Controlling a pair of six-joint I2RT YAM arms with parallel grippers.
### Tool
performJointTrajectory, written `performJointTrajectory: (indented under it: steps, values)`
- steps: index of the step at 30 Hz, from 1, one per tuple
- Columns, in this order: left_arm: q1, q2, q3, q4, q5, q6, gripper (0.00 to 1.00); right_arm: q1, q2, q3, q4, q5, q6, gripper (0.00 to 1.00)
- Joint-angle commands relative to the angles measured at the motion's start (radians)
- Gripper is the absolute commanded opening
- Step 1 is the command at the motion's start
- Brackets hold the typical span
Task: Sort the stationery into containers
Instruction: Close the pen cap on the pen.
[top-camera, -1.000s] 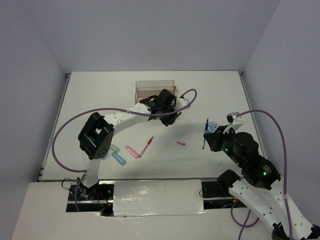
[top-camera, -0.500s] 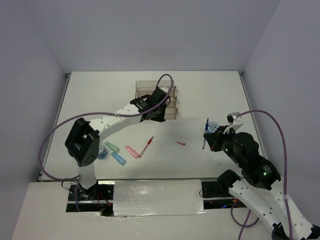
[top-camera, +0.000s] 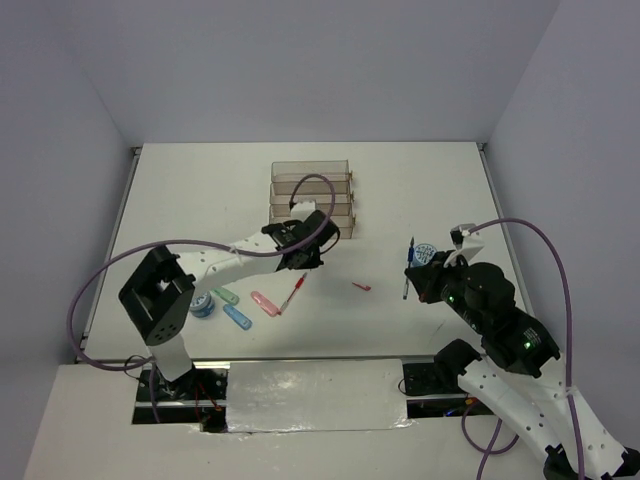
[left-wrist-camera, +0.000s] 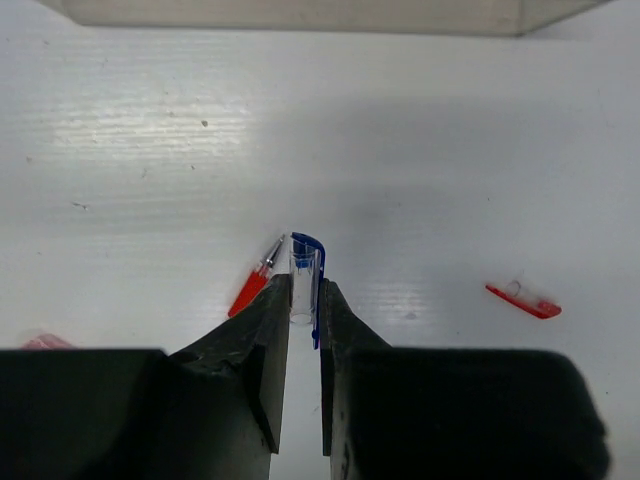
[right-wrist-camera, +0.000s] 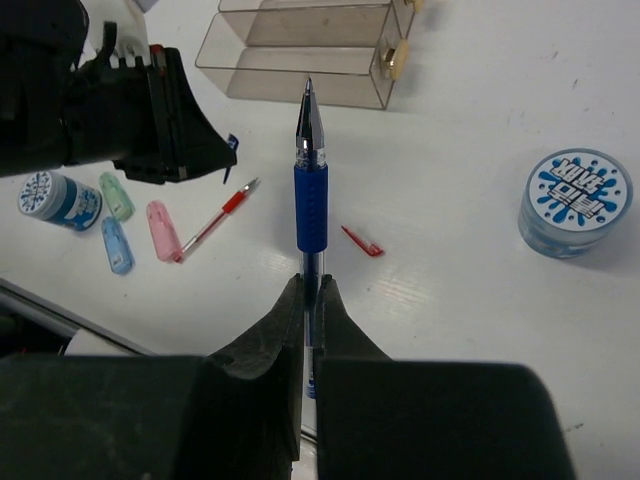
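Note:
My left gripper (top-camera: 303, 262) (left-wrist-camera: 304, 298) is shut on a small clear pen cap with a blue clip (left-wrist-camera: 305, 280), low over the table beside the tip of the red pen (top-camera: 293, 292) (left-wrist-camera: 252, 287). My right gripper (top-camera: 415, 277) (right-wrist-camera: 311, 287) is shut on a blue pen (right-wrist-camera: 310, 195) (top-camera: 409, 265), held above the table at the right. The clear trays (top-camera: 312, 195) (right-wrist-camera: 300, 60) stand at the back centre. A red cap (top-camera: 361, 287) (right-wrist-camera: 362, 242) (left-wrist-camera: 523, 300) lies between the arms.
Pink (top-camera: 264, 303) (right-wrist-camera: 160, 230), blue (top-camera: 237, 316) (right-wrist-camera: 117, 245) and green (top-camera: 227, 296) (right-wrist-camera: 117, 195) capsules lie near left. One blue roll (top-camera: 203, 304) (right-wrist-camera: 60, 197) sits by the left arm's base. The other roll (top-camera: 426, 252) (right-wrist-camera: 575, 203) is beside my right gripper.
My left gripper has drawn back from the trays toward the near side and now sits by the red pen's tip. The right arm has not moved.

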Motion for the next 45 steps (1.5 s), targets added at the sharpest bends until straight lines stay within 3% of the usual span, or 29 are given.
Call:
performJointTrajectory:
  steps: [1,7,10,13,19,22,35,45]
  values:
    - [-0.064,-0.043,-0.011,0.038,-0.115,-0.107,0.0,0.012,0.022,0.002,0.049,-0.039,-0.021,0.0]
    - [-0.095,-0.235,-0.133,0.167,-0.128,-0.163,0.0,0.009,0.062,-0.006,0.066,-0.125,-0.024,0.0]
    - [-0.105,-0.332,-0.177,0.203,-0.137,-0.205,0.0,0.01,0.056,-0.056,0.127,-0.243,0.016,0.0]
    - [-0.13,-0.41,-0.206,0.249,-0.152,-0.246,0.0,0.009,0.054,-0.137,0.234,-0.364,0.076,0.0]
    - [-0.204,-0.47,-0.154,0.271,-0.236,-0.301,0.0,0.012,0.106,-0.296,0.628,-0.681,0.26,0.0]
    - [-0.222,-0.504,-0.171,0.358,-0.24,-0.291,0.0,0.013,0.12,-0.331,0.707,-0.734,0.32,0.0]
    - [-0.263,-0.507,-0.196,0.49,-0.172,-0.275,0.0,0.029,0.193,-0.32,0.796,-0.781,0.32,0.0]
    - [-0.264,-0.507,-0.192,0.472,-0.175,-0.245,0.0,0.027,0.243,-0.294,0.785,-0.774,0.271,0.0]
